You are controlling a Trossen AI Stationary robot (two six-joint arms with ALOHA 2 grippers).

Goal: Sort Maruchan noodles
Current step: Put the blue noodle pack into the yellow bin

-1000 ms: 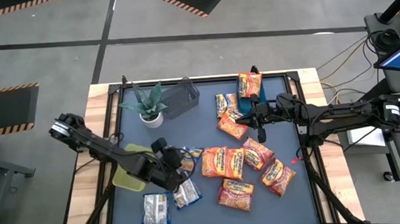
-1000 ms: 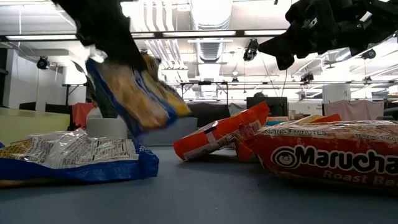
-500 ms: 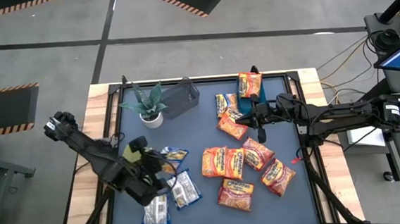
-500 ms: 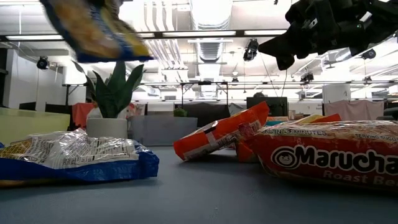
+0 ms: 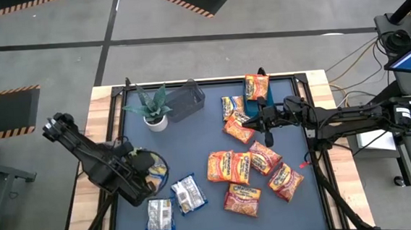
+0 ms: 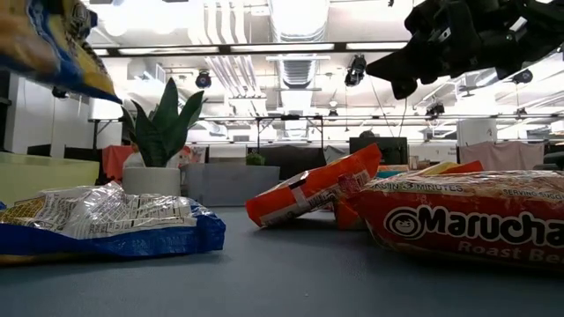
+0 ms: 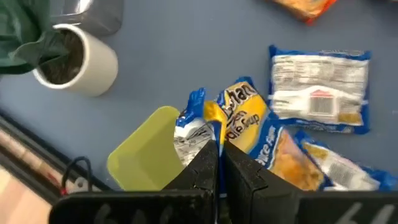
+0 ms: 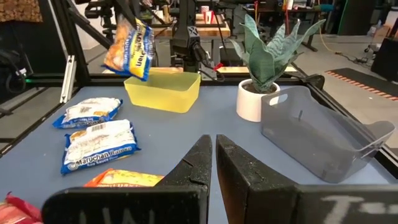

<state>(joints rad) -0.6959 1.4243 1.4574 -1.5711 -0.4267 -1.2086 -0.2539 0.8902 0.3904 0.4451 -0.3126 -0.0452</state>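
Left gripper (image 7: 217,163) is clamped on a yellow-and-blue packet (image 7: 244,118), held in the air over the yellow bin (image 8: 163,89) at the table's left. Two blue-edged packets (image 5: 174,204) lie near it, one reading "Maruchan". Orange packets (image 5: 247,171) lie right of centre, one reading "Maruchan Roast Be…". Right gripper (image 8: 214,163), fingers together and empty, hangs above them.

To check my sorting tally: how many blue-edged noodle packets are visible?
4 blue-edged packets. One is pinched in the left end effector near the yellow bin; two lie flat beside it; one is by the teal bin. The orange pile may hide more.
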